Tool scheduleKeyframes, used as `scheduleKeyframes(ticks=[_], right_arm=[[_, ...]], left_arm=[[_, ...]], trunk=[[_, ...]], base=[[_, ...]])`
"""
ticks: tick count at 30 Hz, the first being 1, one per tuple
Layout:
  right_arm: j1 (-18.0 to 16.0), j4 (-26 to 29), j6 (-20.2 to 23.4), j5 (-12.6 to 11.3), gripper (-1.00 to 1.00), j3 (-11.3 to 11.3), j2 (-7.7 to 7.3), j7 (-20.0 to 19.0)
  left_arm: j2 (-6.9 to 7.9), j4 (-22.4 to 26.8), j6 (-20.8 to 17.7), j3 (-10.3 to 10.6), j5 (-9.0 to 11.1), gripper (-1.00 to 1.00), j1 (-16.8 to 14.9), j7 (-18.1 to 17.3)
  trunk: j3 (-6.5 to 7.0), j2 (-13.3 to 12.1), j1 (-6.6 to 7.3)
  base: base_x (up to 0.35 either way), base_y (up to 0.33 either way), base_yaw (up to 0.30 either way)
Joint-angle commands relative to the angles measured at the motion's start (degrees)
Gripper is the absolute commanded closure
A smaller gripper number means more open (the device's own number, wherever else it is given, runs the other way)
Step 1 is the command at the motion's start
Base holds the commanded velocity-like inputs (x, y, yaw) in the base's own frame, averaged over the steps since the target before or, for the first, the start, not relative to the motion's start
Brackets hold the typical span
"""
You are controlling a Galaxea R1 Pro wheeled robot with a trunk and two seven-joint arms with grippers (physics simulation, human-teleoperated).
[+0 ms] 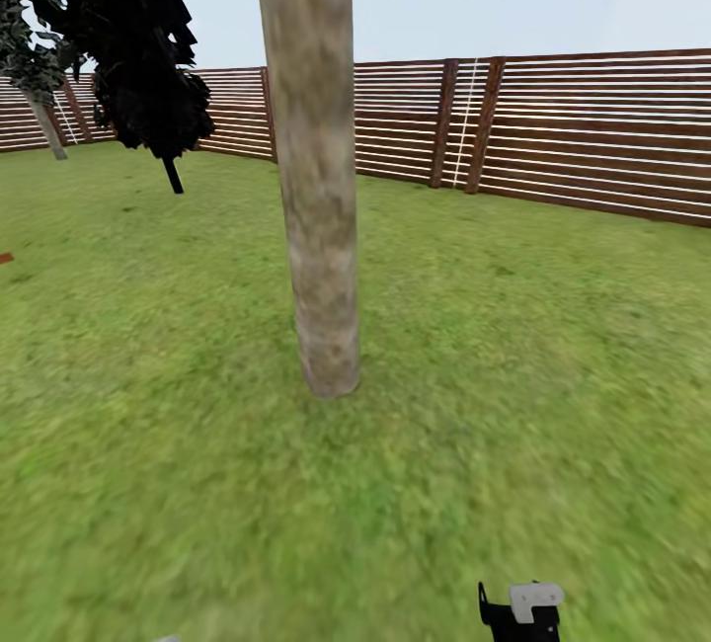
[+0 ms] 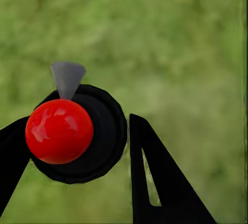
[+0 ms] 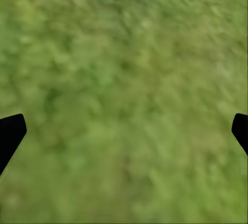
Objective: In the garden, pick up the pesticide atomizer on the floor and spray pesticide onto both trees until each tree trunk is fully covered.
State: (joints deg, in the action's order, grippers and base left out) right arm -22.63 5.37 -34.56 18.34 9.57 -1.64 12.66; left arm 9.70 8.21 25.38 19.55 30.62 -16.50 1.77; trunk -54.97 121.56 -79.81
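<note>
A thick tree trunk (image 1: 318, 168) stands on the grass floor (image 1: 533, 356) close ahead, before the wooden fence (image 1: 592, 133). The left end effector (image 2: 77, 152) is clamped on the pesticide atomizer (image 2: 77, 131). The right end effector (image 3: 124, 131) has its fingers wide apart above grass.

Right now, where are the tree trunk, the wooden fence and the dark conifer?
tree trunk (image 1: 318, 227): head view, mid bark.
wooden fence (image 1: 592, 138): head view, horizontal slats.
dark conifer (image 1: 138, 49): head view, its foliage.
</note>
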Motion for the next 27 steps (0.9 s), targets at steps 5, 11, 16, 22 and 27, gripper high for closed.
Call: scheduleKeyframes(ticks=[5,11,16,22,27], right_arm=[[-0.08,0.56,-0.19,0.8,-1.0,-0.04,-0.09,-0.28],[-0.14,12.45,2.49,2.94,-1.0,-3.64,-0.46,-26.58],[-0.13,25.71,12.38,17.92,-1.0,-4.04,-0.42,-49.87],[-0.66,32.06,12.93,20.7,-1.0,-4.12,0.82,-60.5],[-1.33,32.44,12.94,20.77,-1.0,-4.12,1.12,-62.96]], left_arm=[[0.21,0.94,0.04,1.72,-5.7,1.0,-0.58,-1.76],[1.07,1.23,-0.28,4.66,-24.27,1.0,-2.53,-20.76],[1.92,1.13,-5.1,4.9,-35.69,1.0,-12.89,-41.68],[1.99,1.19,-9.11,4.96,-38.55,1.0,-19.61,-52.06],[1.64,1.26,-9.28,4.97,-41.19,1.0,-20.92,-56.06]], trunk=[[-0.05,0.02,0.0],[-0.05,0.02,0.0],[-0.05,0.02,0.0],[-0.05,0.02,0.0],[-0.05,0.02,0.0]], base=[[0.025,0.0,0.0],[0.001,0.0,0.0],[0.0,0.0,0.0],[0.0,0.0,0.0],[0.0,0.0,0.0]])
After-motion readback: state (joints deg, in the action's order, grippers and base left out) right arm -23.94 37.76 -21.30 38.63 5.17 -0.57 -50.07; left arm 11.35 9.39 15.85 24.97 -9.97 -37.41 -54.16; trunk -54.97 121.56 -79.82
